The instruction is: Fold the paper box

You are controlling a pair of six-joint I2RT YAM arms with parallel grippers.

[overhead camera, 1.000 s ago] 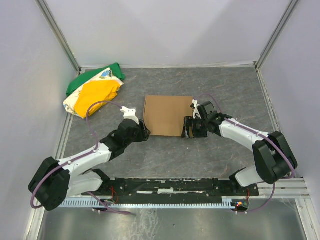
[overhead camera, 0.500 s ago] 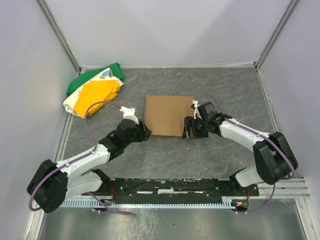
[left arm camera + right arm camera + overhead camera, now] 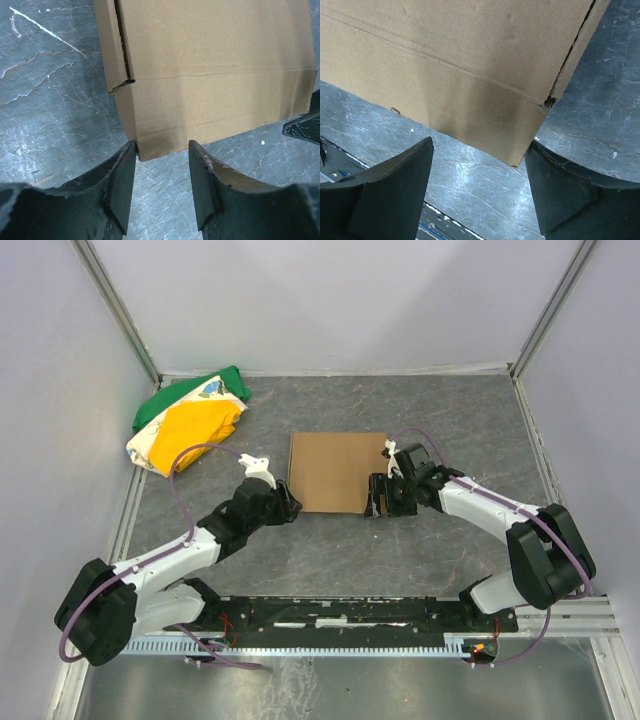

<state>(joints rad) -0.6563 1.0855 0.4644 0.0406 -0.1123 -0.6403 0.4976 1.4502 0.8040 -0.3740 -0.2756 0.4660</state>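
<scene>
The paper box (image 3: 337, 472) lies flat and compact at the middle of the top view, on the grey table (image 3: 460, 420). Its creases and a side slit show in the wrist views. The left gripper (image 3: 162, 182) sits at its lower left corner, jaws partly apart with the corner between them, clamping nothing. The right gripper (image 3: 479, 185) meets the lower right corner, jaws wide, holding nothing. Likely both bracket the near edge to steady it or lift a flap. A cloth bundle (image 3: 188, 422) rests well apart, upper left.
</scene>
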